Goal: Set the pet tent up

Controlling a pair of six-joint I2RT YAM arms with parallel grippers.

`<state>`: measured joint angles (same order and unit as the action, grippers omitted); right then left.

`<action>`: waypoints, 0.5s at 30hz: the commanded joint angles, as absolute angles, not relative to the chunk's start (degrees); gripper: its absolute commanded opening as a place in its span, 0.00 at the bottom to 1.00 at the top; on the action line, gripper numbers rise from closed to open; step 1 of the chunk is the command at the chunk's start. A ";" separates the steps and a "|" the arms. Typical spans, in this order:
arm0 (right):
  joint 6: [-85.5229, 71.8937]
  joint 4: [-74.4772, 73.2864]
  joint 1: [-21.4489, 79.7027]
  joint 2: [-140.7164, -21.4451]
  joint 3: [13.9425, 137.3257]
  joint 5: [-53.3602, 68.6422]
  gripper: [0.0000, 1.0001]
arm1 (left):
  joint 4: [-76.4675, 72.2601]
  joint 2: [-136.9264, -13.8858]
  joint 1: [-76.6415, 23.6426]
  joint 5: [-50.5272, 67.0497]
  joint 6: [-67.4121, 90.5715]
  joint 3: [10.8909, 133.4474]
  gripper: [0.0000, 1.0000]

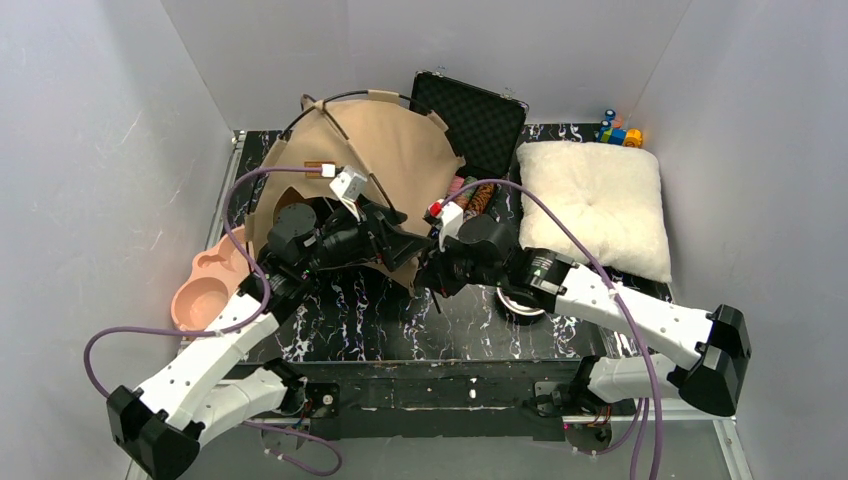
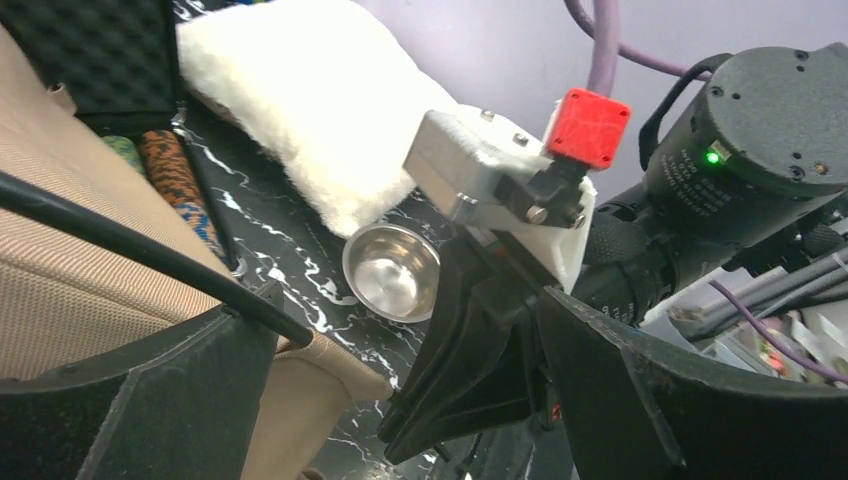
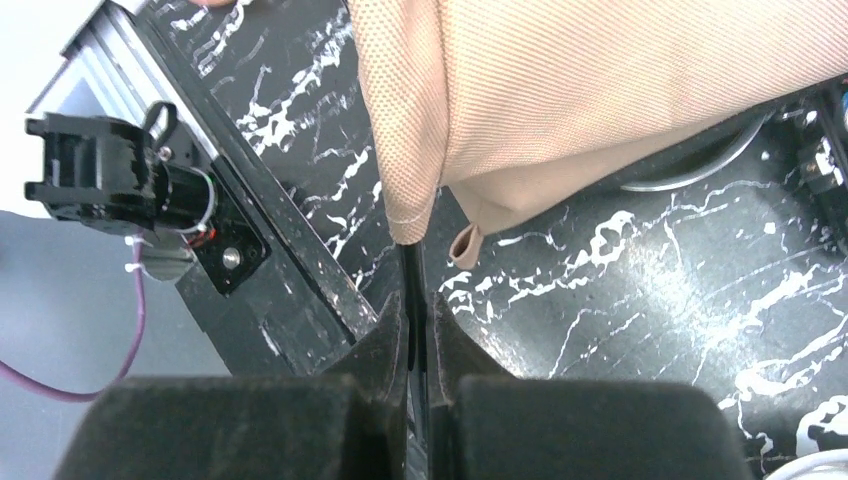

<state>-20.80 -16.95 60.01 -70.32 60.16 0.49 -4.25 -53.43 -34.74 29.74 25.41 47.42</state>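
The pet tent [image 1: 385,160] lies slumped on the surface [image 1: 400,325] toward 11 o'clock, one black pole arching over its far edge and a white cushion [image 1: 600,200] well apart at 2 o'clock. The left hand [image 1: 400,245] is spread wide at the tent's 6 o'clock hem and grips nothing. Just beside it at 3 o'clock, the right hand [image 3: 418,320] is pinched tight on a thin black pole [image 3: 413,280] that runs up to the hem's corner.

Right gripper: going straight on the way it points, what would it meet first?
Probably the pet tent, its tan hem: the right gripper, shut on a thin black pole, points straight at it. Depth is unclear.
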 commanded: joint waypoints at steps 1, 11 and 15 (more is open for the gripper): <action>-22.79 4.93 57.92 -64.13 62.97 -6.20 0.01 | 16.33 -50.42 -37.95 23.12 21.87 51.06 0.98; -26.59 0.11 57.92 -63.26 61.76 -12.80 0.01 | 27.24 -43.80 -37.91 9.48 14.68 56.07 0.98; -27.28 0.09 57.92 -64.03 62.31 -12.78 0.01 | 28.53 -40.36 -37.91 11.09 11.79 55.53 0.98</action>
